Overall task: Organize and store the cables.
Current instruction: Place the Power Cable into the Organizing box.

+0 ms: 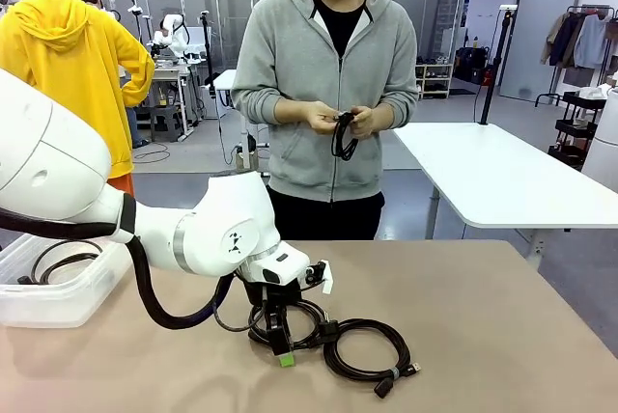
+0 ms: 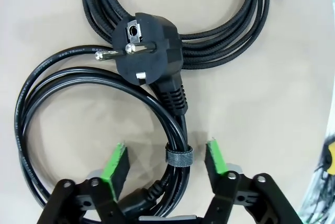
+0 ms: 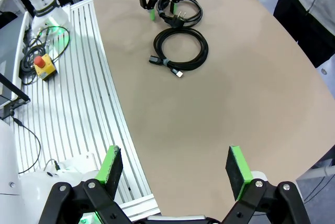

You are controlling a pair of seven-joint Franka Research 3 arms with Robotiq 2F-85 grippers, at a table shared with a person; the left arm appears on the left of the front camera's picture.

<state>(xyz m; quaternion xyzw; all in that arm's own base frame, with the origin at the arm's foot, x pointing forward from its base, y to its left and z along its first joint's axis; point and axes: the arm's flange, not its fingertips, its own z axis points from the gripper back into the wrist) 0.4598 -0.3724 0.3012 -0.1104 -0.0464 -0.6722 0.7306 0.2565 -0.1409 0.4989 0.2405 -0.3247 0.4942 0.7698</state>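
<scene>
Left gripper points straight down over the plug coil. Its jaws are part open, the green pads astride the coil's banded bundle with a gap on each side, so nothing is gripped. The grey band sits between the pads, and the coil's round two-pin plug lies just past them. The white left arm stretches low over the table to this coil, wrist bent down. There are 2 coils on the table: the plug coil and a braided coil, which touches it under the plug. A 3rd cable is well beyond the plug coil, held at waist height in both of the person's hands. More black cable lies in 1 clear bin well off the plug coil, on the left arm's side; how many, I can't tell. Right gripper hangs high and well apart from the plug coil, jaws spread wide and empty.
</scene>
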